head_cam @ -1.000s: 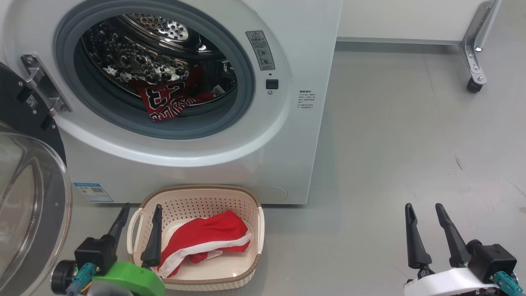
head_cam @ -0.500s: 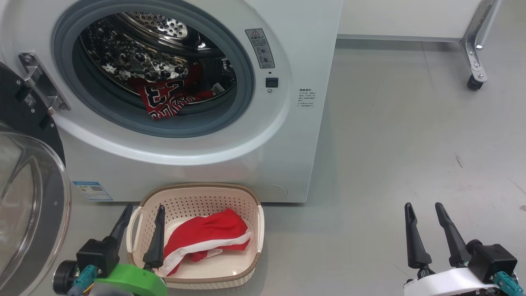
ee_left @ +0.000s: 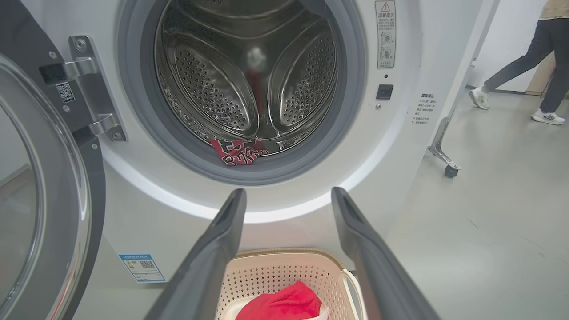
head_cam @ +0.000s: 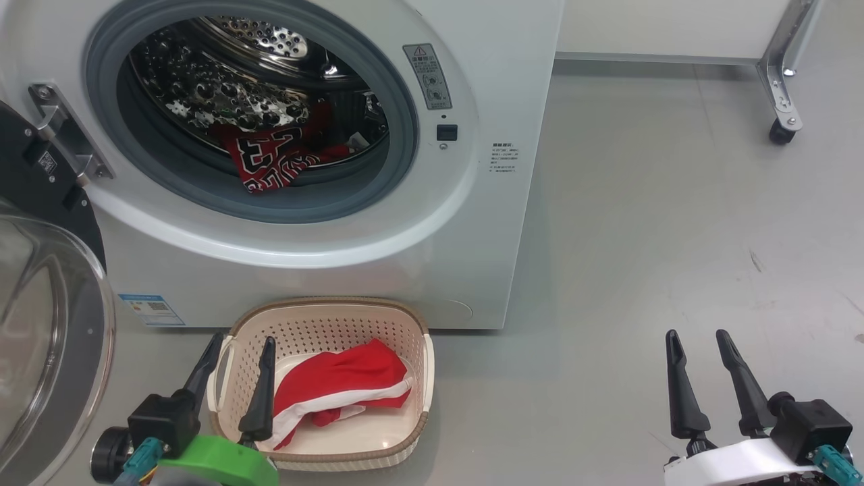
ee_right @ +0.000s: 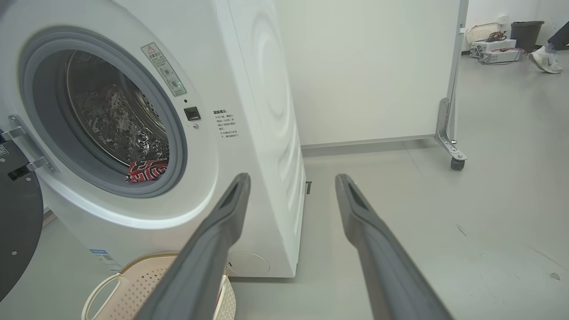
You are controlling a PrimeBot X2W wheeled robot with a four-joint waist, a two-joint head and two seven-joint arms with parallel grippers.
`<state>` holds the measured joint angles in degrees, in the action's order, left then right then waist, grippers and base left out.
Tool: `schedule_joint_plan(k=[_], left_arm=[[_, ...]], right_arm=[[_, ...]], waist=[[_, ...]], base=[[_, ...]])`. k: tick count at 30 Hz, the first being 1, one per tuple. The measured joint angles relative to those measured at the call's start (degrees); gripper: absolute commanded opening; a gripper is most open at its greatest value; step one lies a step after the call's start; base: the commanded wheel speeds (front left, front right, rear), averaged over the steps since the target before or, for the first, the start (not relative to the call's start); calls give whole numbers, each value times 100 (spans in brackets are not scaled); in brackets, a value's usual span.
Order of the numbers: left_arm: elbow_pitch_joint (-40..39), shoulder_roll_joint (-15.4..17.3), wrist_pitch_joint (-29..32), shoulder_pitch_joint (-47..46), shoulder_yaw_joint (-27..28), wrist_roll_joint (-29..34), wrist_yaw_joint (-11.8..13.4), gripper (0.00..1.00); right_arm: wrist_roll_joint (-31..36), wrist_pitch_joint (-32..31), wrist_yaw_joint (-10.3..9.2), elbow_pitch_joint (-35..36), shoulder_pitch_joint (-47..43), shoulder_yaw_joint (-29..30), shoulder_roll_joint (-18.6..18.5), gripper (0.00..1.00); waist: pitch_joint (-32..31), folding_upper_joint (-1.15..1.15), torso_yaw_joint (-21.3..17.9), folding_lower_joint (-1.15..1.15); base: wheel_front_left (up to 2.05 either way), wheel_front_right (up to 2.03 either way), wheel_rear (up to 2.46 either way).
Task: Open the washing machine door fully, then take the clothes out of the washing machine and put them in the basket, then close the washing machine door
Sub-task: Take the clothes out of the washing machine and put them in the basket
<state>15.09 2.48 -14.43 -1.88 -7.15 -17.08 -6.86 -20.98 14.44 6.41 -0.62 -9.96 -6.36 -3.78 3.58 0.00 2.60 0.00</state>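
Red lettered garment (head_cam: 273,165) lies low at the front inside the machine (head_cam: 486,256), ahead of and above the left jaws, which stand open over the basket (head_cam: 324,302) edge. The right jaws, also open, are well apart; the left ones are nearer.

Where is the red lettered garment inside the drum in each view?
Head view: the red lettered garment at upper left, low in the drum mouth.
Left wrist view: garment near centre, at the drum mouth's front lip.
Right wrist view: garment left of centre, at the drum mouth's bottom.
Shared landmark: black latch slot right of the drum mouth.
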Motion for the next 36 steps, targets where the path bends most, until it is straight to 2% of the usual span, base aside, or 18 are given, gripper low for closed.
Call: schedule_joint_plan(k=[9, 12, 19, 24, 30, 36], left_arm=[[-108, -2, 0, 77, 177, -43, 62, 100], [-130, -3, 0, 91, 174, -42, 60, 100], [-252, -4, 0, -8, 250, -29, 63, 100], [-232, 42, 0, -369, 257, 129, 89, 100], [-121, 298, 34, -928, 293, 246, 110, 100], [20, 471, 369, -1672, 464, 232, 120, 100]], right_arm=[[-162, 0, -8, 115, -3, 38, 66, 100], [-49, 0, -5, 107, -3, -137, 60, 100], [49, 0, -2, 268, 168, -155, 47, 100], [100, 0, -2, 333, 275, -237, 44, 100], [140, 0, -1, 377, 433, -389, 46, 100], [140, 0, 0, 448, 669, -502, 55, 100]], waist=[[168, 0, -106, 0], [262, 0, -191, 0], [573, 0, -388, 0], [869, 0, -487, 0], [1283, 0, -591, 0], [1733, 0, -712, 0]], base=[[0, 0, 0], [0, 0, 0], [0, 0, 0], [0, 0, 0], [0, 0, 0], [0, 0, 0]])
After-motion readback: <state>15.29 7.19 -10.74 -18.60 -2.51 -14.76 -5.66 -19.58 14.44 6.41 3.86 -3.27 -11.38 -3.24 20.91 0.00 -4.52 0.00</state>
